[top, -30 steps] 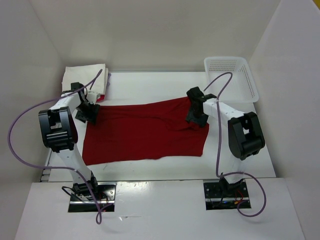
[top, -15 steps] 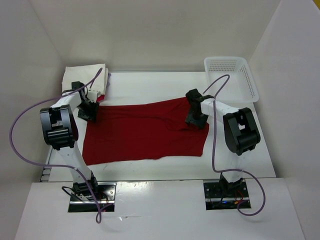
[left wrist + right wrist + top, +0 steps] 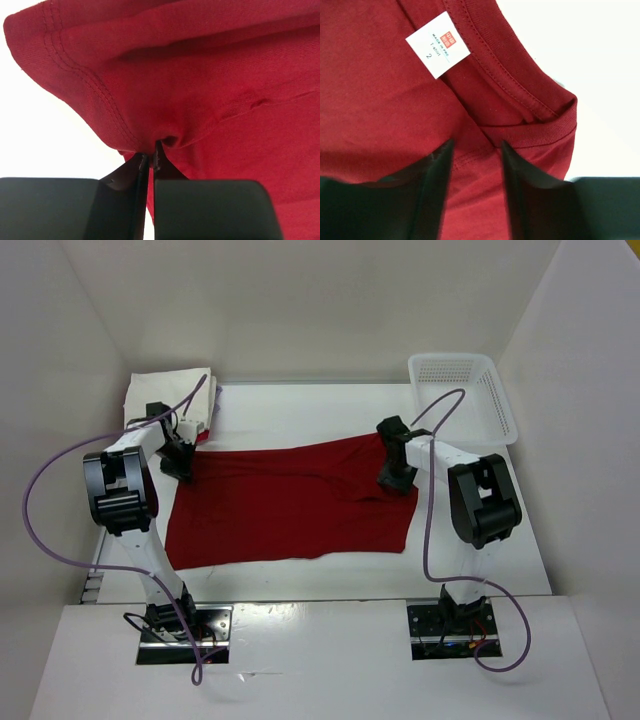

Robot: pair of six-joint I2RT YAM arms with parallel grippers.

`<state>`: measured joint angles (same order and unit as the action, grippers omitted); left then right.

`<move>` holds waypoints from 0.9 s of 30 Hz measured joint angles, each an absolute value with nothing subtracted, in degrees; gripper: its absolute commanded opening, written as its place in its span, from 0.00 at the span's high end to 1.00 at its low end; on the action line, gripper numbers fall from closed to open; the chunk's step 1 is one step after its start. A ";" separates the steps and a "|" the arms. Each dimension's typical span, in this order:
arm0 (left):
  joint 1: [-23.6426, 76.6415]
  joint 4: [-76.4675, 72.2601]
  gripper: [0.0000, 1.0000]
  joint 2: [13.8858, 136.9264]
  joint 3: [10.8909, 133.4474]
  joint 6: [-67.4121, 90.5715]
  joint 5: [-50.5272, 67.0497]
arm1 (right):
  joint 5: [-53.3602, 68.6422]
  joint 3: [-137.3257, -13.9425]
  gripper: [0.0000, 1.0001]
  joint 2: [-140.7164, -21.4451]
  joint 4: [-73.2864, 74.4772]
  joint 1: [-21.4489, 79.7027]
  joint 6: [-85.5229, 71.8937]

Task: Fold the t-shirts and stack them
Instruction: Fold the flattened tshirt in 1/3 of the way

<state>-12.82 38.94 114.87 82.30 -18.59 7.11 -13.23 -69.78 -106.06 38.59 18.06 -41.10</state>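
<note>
A dark red t-shirt (image 3: 290, 502) lies spread flat across the middle of the table. My left gripper (image 3: 183, 462) is at the shirt's far left corner. In the left wrist view it (image 3: 150, 156) is shut on a pinch of the stitched hem (image 3: 100, 107), which puckers at the fingertips. My right gripper (image 3: 392, 478) sits on the shirt's right end; in the right wrist view it (image 3: 477, 145) stands open. Its fingers straddle flat cloth just below the ribbed collar (image 3: 535, 132) and the white size label (image 3: 437, 45). A folded cream white t-shirt (image 3: 168, 395) lies at the back left.
A white plastic lattice basket (image 3: 450, 360) stands at the back right corner. The folded pile at the back left sits just behind my left gripper. White walls close in the table on three sides. Purple cables loop from both arms.
My left gripper has closed on the shirt's hem. The right gripper's fingers have come a little closer together and its arm has shifted slightly; the shirt has hardly moved.
</note>
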 measured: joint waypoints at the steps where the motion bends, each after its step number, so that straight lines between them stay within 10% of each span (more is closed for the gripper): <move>1: -12.80 39.00 0.96 114.87 82.30 -18.83 6.90 | -13.21 -69.78 0.58 -106.32 38.52 18.06 -41.10; 9: -12.64 40.58 1.00 114.85 82.81 -19.55 5.41 | -12.82 -69.78 0.99 -106.65 38.19 18.06 -41.10; 27: -12.14 49.23 1.00 115.68 90.17 -25.52 0.86 | -14.22 -69.19 1.00 -98.21 44.95 12.60 -40.71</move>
